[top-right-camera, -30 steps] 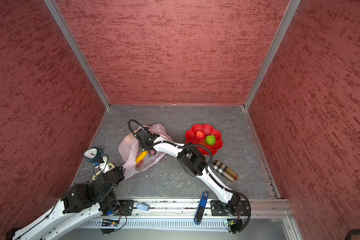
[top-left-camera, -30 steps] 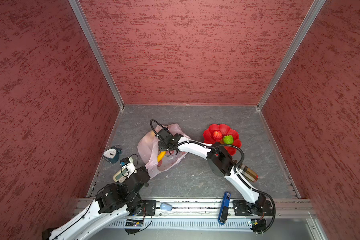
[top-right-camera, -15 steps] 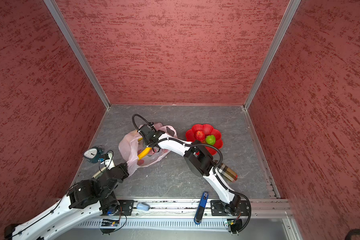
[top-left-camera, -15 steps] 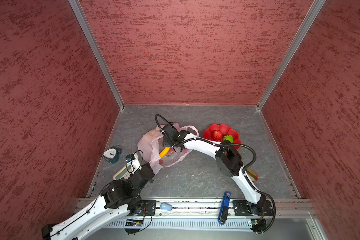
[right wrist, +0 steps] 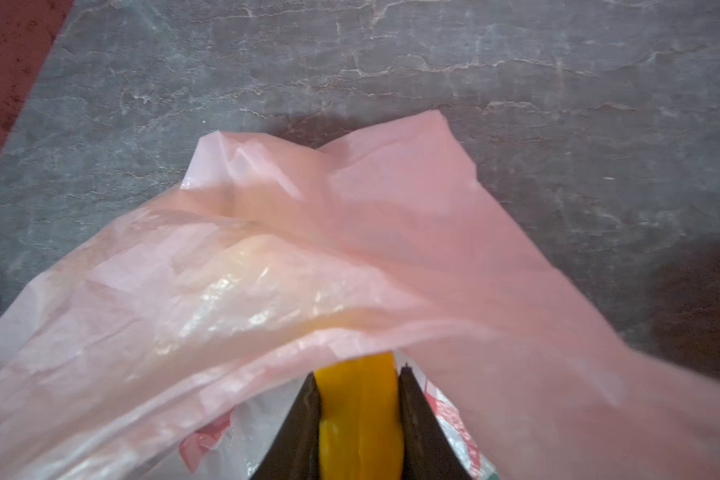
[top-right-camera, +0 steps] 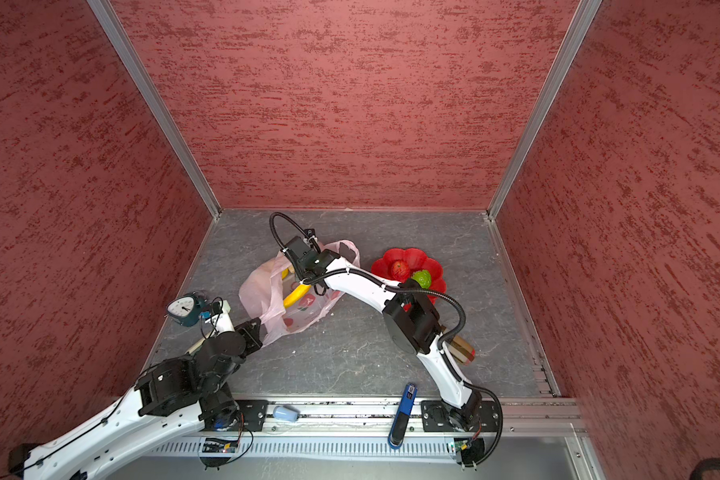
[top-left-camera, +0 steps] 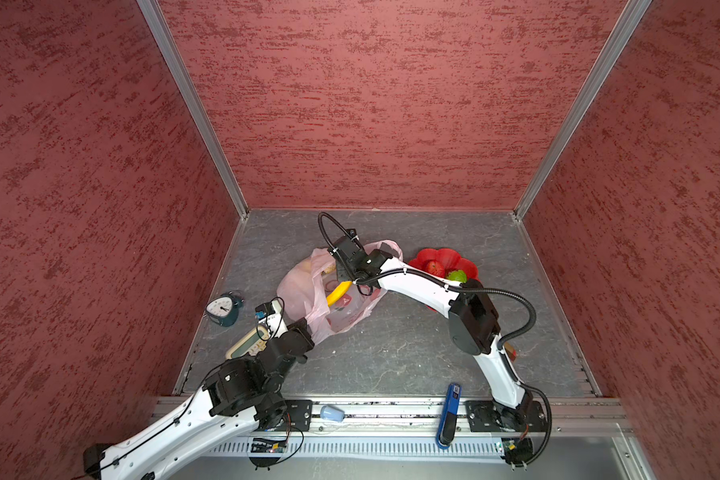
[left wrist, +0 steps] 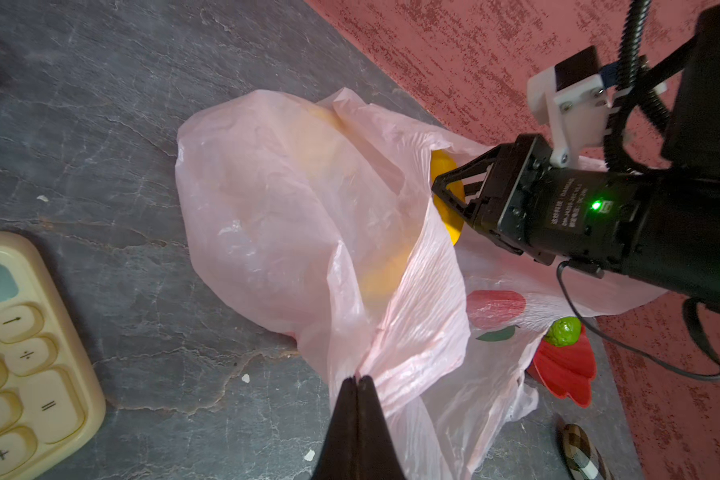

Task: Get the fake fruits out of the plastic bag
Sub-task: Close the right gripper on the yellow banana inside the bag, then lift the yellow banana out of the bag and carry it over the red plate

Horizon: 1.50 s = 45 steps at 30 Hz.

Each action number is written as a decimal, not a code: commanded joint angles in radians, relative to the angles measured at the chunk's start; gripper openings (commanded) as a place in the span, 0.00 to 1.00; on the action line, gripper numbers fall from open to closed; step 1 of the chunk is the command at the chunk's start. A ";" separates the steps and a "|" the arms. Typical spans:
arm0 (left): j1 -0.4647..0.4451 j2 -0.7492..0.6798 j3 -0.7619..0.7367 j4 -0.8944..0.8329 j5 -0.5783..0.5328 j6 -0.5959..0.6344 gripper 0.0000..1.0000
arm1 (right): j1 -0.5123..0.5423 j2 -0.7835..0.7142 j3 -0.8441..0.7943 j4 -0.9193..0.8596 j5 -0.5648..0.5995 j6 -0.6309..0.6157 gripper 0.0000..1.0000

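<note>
The pale pink plastic bag [top-left-camera: 304,291] [top-right-camera: 262,291] [left wrist: 300,208] [right wrist: 371,249] lies crumpled left of the middle of the grey floor. My right gripper [top-left-camera: 347,281] [top-right-camera: 303,282] [right wrist: 358,374] is at the bag's mouth, shut on the yellow banana [top-left-camera: 338,293] [top-right-camera: 295,295] [left wrist: 445,199] [right wrist: 358,415], whose far end is still under the film. My left gripper [top-left-camera: 308,328] [top-right-camera: 262,328] [left wrist: 356,379] is shut on a gathered fold of the bag at its near edge. A red apple [top-left-camera: 433,267] [top-right-camera: 399,269] and a green round fruit [top-left-camera: 457,275] [top-right-camera: 422,277] [left wrist: 564,331] lie in the red dish. Something yellowish shows through the film [left wrist: 321,133].
The red flower-shaped dish [top-left-camera: 443,254] [top-right-camera: 408,254] [left wrist: 566,374] sits right of the bag. A clock [top-left-camera: 223,308] and a cream calculator [top-left-camera: 246,343] [left wrist: 17,353] lie at the left. A plaid case [top-right-camera: 460,348] [left wrist: 580,451] lies under the right arm. A blue tool [top-left-camera: 449,411] rests on the front rail.
My right gripper has lifted the banana, with a shift back and to the right, still at the bag's mouth. The bag has shifted and stretched with it. The left gripper keeps its hold.
</note>
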 commanded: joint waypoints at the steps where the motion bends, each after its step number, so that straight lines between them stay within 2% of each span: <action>1: -0.005 -0.022 0.038 -0.035 -0.007 0.019 0.02 | -0.016 0.002 0.009 -0.040 0.077 -0.040 0.19; 9: -0.005 -0.057 0.078 -0.101 -0.006 0.024 0.03 | -0.045 -0.002 0.035 -0.064 0.137 -0.105 0.19; 14: -0.005 -0.022 0.066 -0.094 -0.001 0.015 0.03 | -0.053 -0.037 0.054 -0.089 0.076 -0.129 0.19; 23: -0.020 0.087 0.004 0.050 0.039 0.001 0.03 | -0.051 -0.146 0.025 -0.104 -0.044 -0.118 0.19; 32: -0.031 0.143 0.022 0.116 -0.064 0.016 0.03 | -0.027 -0.274 -0.061 -0.105 -0.165 -0.130 0.19; 37: 0.009 0.184 0.059 0.191 -0.100 0.086 0.03 | -0.003 -0.394 -0.180 -0.111 -0.229 -0.141 0.18; 40: 0.049 0.215 0.075 0.236 -0.066 0.132 0.03 | 0.002 -0.476 -0.227 -0.125 -0.209 -0.142 0.18; 45: 0.069 0.242 0.085 0.246 -0.041 0.147 0.03 | -0.017 -0.591 -0.228 -0.157 -0.102 -0.159 0.20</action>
